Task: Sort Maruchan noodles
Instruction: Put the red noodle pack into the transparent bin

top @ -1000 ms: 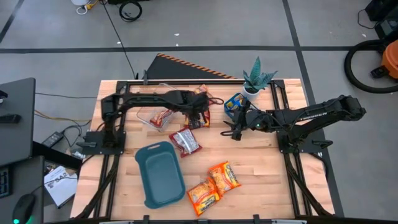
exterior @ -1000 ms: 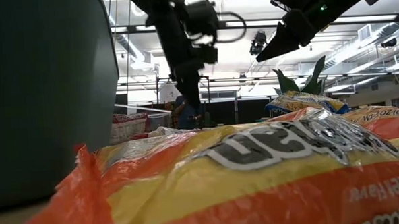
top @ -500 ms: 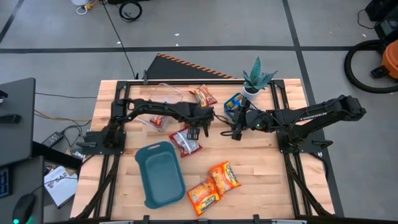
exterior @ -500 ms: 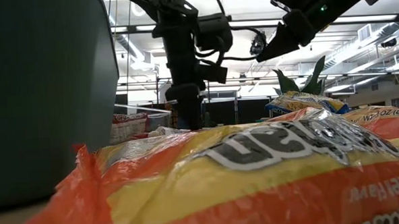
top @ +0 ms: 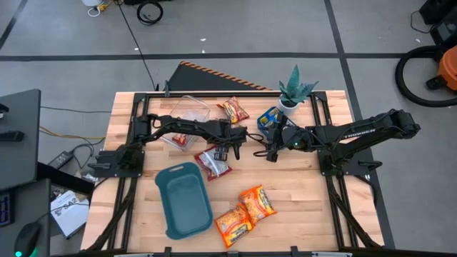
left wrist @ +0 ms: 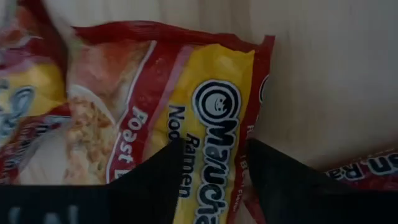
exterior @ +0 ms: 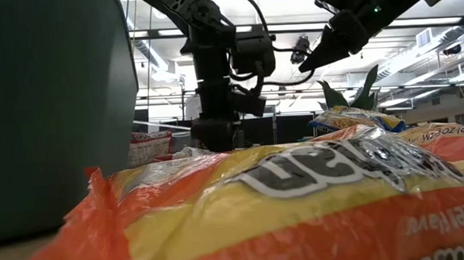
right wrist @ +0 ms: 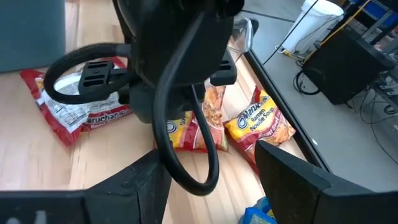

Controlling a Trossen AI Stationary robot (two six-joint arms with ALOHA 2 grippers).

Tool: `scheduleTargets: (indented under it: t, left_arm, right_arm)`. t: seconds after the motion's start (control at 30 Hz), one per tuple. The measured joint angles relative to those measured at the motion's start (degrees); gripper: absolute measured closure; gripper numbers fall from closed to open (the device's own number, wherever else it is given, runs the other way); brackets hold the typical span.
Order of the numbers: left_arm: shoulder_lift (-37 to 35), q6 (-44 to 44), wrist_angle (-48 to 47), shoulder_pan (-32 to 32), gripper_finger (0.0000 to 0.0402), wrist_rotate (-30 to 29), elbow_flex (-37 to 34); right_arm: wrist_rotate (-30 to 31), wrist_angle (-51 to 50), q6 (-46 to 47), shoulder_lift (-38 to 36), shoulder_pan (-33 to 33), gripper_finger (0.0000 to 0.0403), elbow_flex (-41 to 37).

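My left gripper (left wrist: 211, 180) is open and points down just over a red-and-yellow Maruchan packet (left wrist: 205, 99) that lies flat at the table's middle, one finger on either side of its printed name. The high view shows this gripper (top: 227, 150) next to a red packet with a silver back (top: 212, 161). More packets lie about: one at the far middle (top: 233, 109), a blue one (top: 269, 118), and two orange ones near the front (top: 246, 210). My right gripper (right wrist: 214, 186) hangs open above the table right of centre (top: 270, 153), holding nothing. My left gripper's fingertips (left wrist: 158, 180) stand close over the face of the red-and-yellow packet, coming from above. I cannot tell whether they touch it.
A teal tray (top: 184, 214) lies near the front left. A clear bin (top: 187, 114) with a packet in it stands at the far left, under the left arm. A potted plant (top: 295, 89) stands at the far right. An orange packet (exterior: 298, 198) fills the low view's foreground.
My left gripper has come down and toward the table's near edge, away from the bin and onto the red packets at the middle, rolling its wrist as it went. The packet at the far middle now shows clear of the arm.
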Motion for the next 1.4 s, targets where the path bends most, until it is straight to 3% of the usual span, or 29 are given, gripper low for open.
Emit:
scheduleTargets:
  t: [0.47,0.9,1.2,1.4]
  left_arm:
    - [0.26,1.79,-0.99,0.13,0.0391,0.02,0.0]
    - [-2.34,-1.26,-19.51,2.01,0.0395,0.29,11.97]
    - [-14.47,-2.31,-23.33,5.3,0.0394,1.0,13.28]
    - [-22.61,-8.07,-25.24,9.66,0.0394,1.22,13.25]
  right_arm:
    - [-0.16,-0.1,-0.21,0.0,-0.02,0.0171,0.0]
    - [2.84,-2.75,0.9,-0.02,-0.02,0.0171,0.04]
    - [4.45,-5.23,2.82,-0.04,-0.02,0.0171,0.04]
    - [4.34,-3.96,3.34,-0.04,-0.02,0.0171,0.04]
